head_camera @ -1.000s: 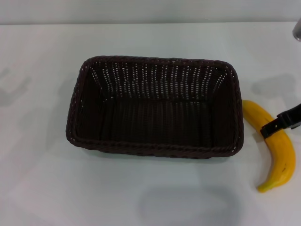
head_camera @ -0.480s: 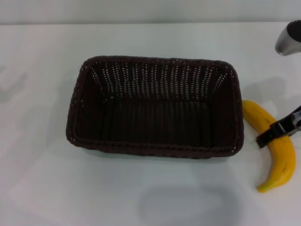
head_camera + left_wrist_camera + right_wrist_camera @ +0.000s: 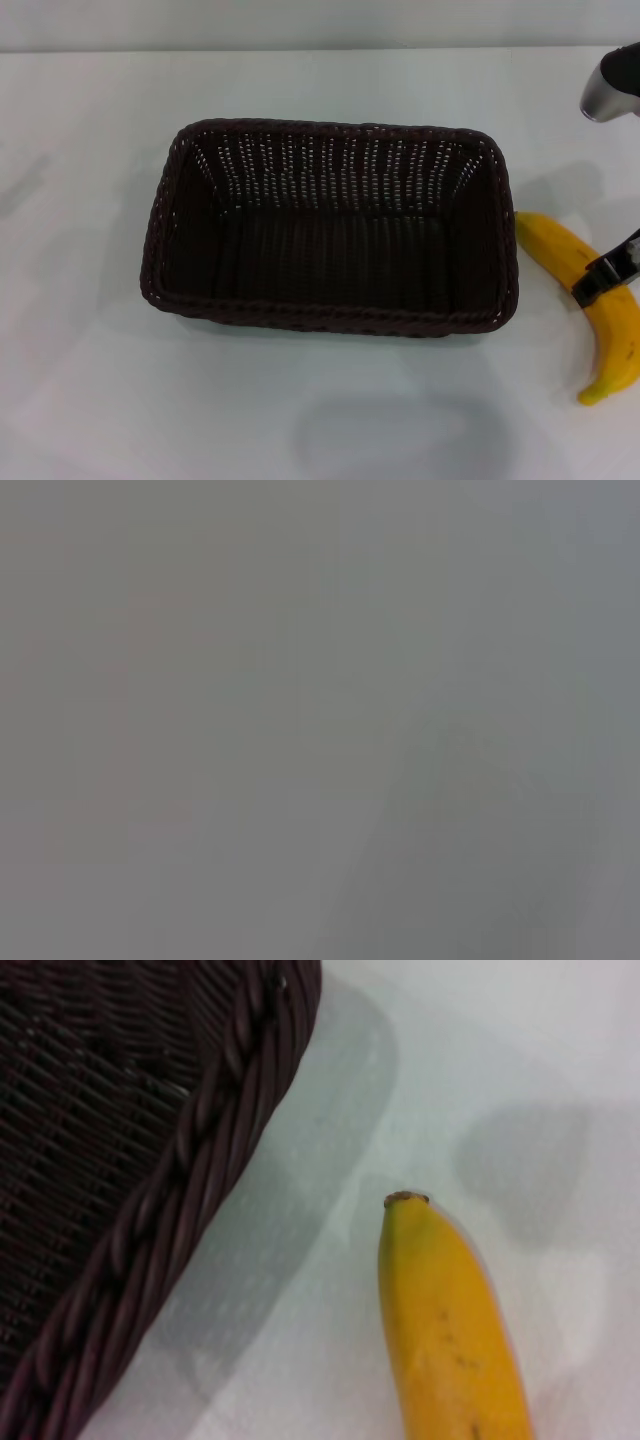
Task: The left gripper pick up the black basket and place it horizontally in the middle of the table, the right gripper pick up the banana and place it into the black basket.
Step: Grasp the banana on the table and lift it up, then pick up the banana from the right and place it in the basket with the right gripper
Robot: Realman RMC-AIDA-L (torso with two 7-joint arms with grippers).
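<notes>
**One basket and one banana on a white table**

The table (image 3: pixel 90 400) is plain white and smooth, with a grey strip along its far edge. One black basket (image 3: pixel 330 228) lies lengthwise across its middle, open side up and holding nothing. One banana (image 3: pixel 590 300) lies on the table just right of the basket, apart from its rim; the picture's right edge cuts off part of its curve. The right gripper (image 3: pixel 607 275) enters from that edge as a black finger lying across the banana; whether it clamps the fruit cannot be told. The left wrist view gives only a featureless grey blur, and the left gripper appears in no view.
</notes>
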